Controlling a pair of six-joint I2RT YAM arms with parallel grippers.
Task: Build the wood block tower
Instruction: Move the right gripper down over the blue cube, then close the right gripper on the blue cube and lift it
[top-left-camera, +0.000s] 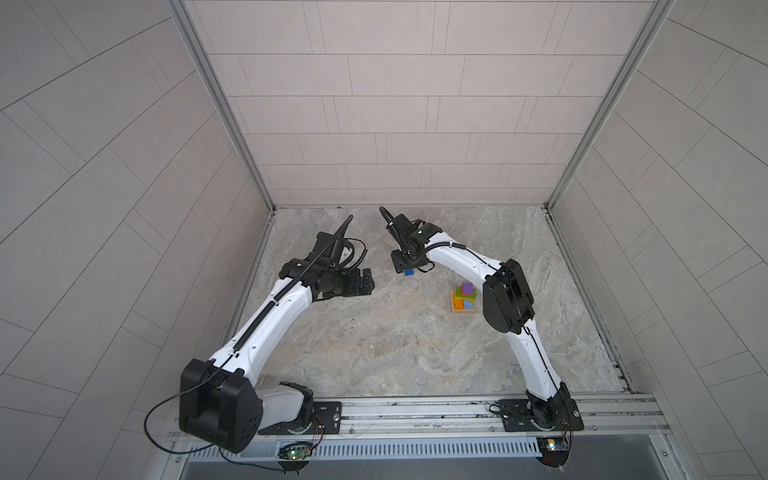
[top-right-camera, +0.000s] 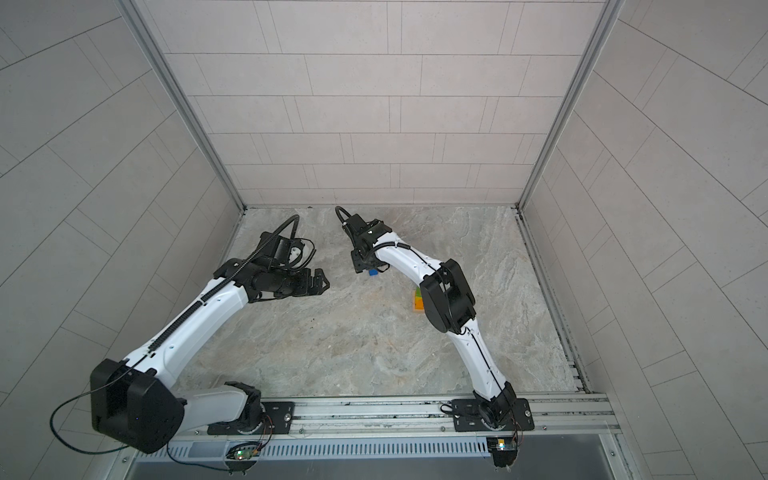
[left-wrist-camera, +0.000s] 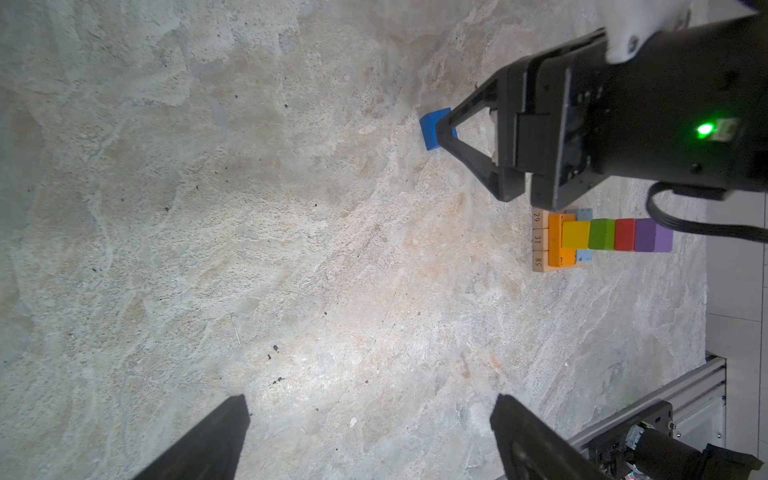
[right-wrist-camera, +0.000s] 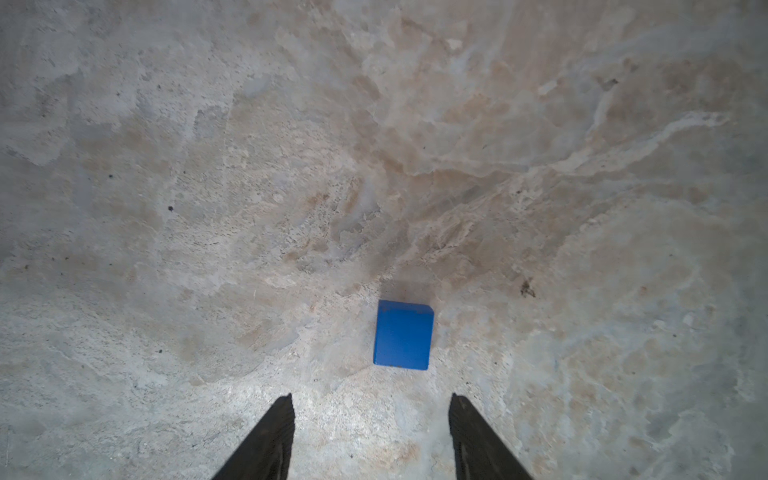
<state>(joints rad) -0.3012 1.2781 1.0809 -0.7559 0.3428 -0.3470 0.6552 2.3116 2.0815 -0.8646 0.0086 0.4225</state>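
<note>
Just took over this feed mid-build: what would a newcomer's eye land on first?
The bright wood block tower, purple cube on top, stands right of centre. A lone dark-blue cube lies on the table farther back, the right gripper poised at it with jaws apart. The left gripper hangs open on the left.

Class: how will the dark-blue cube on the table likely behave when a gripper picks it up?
The dark-blue cube has flat faces and square edges, so it should slide rather than roll if nudged. It looks like painted wood: probably rigid and light. Its smooth paint might slip slightly in the right gripper.
</note>
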